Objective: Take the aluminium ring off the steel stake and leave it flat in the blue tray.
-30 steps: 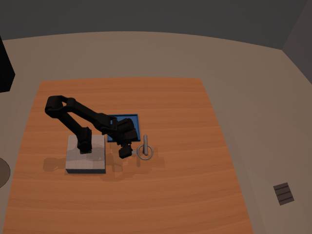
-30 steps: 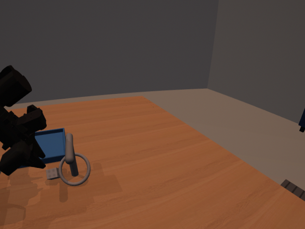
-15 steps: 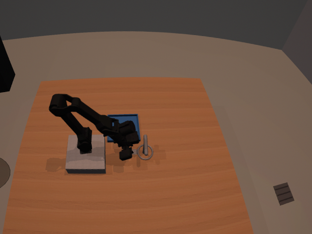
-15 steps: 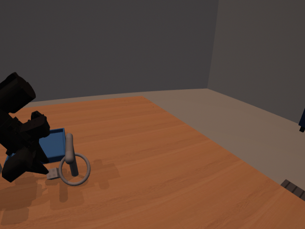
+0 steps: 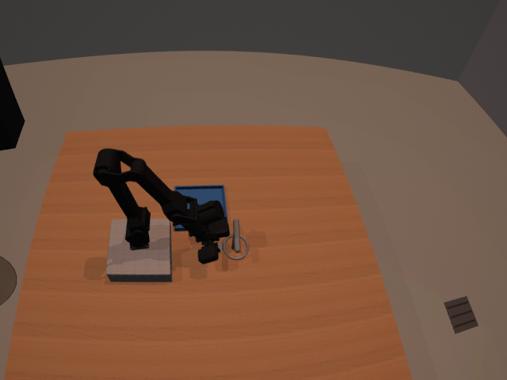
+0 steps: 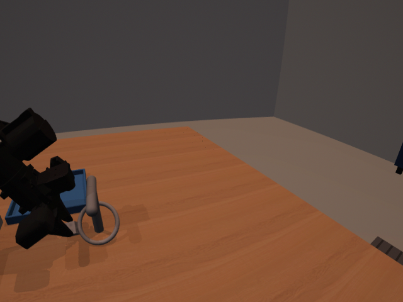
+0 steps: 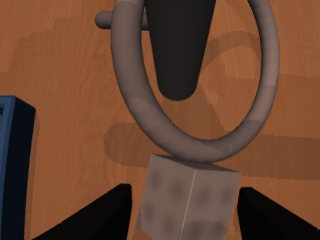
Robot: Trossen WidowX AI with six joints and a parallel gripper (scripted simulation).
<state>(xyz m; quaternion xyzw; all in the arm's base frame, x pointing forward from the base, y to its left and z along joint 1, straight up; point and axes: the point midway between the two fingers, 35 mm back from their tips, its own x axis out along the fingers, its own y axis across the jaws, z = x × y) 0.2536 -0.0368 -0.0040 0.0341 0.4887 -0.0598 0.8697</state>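
Note:
The grey ring (image 5: 236,258) (image 6: 118,222) (image 7: 270,70) is around the post of the steel stake (image 5: 236,235) (image 6: 97,222) (image 7: 180,45), below the cross-bar. I cannot tell if it lies quite flat. Its pale, block-like tab (image 6: 73,226) (image 7: 167,197) points toward the arm. My gripper (image 5: 218,246) (image 6: 71,227) (image 7: 184,196) is open around the tab, one finger on each side; in the wrist view a gap shows on both sides. The blue tray (image 5: 199,187) (image 6: 85,188) (image 7: 22,150) is close by, partly hidden behind the arm in the top and exterior views.
The arm's pale base block (image 5: 139,264) stands left of the stake. A short grey stub (image 7: 104,20) shows beside the ring in the wrist view. The tray's raised wall is near the left finger. The wooden table (image 5: 286,286) (image 6: 195,227) carries all of these.

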